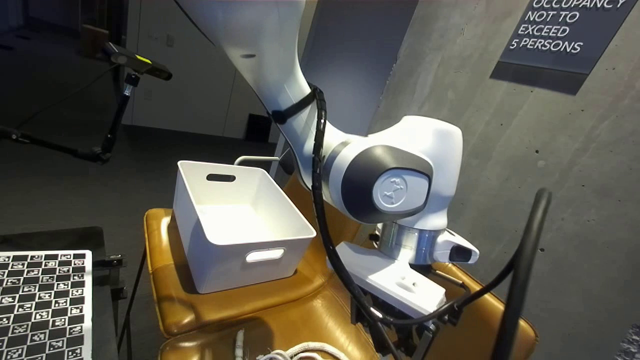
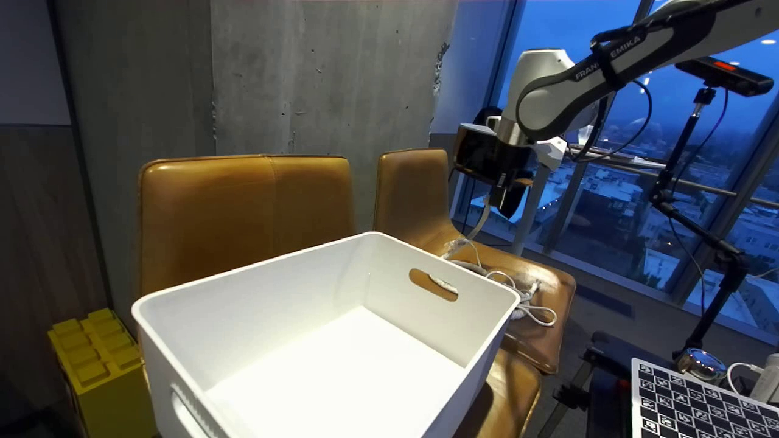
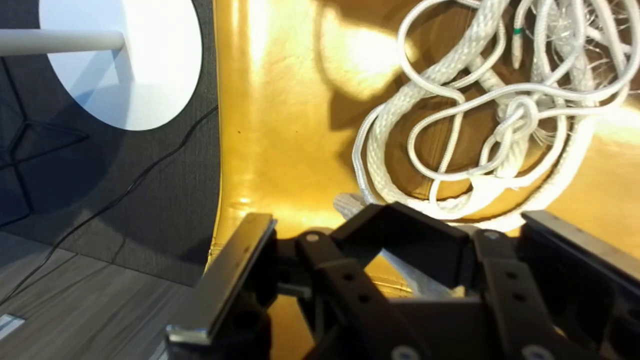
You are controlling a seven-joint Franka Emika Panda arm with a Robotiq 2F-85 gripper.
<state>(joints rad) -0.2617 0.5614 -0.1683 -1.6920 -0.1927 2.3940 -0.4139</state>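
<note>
Thick white rope [image 2: 481,224] pinched in a nearly closed gripper [image 3: 398,220] over a tan leather chair seat [image 3: 280,125]
In an exterior view a length of it hangs from the fingertips down to the coil [image 3: 378,150] on the seat; in the wrist view that coil lies far and right, with a thin white cord [image 3: 452,176] and its knot [image 3: 522,110] looped through it. A slow, straight lift would likely serve best: a sideways tug could snag those loops and pull the pinched strand loose. A firm grip matters, as braid can slip. Left of the gripper in both exterior views, a white plastic bin [image 1: 235,275] stands on the next chair [image 1: 172,300]; any move on that side calls for enough height for the hanging rope to clear its rim.
</note>
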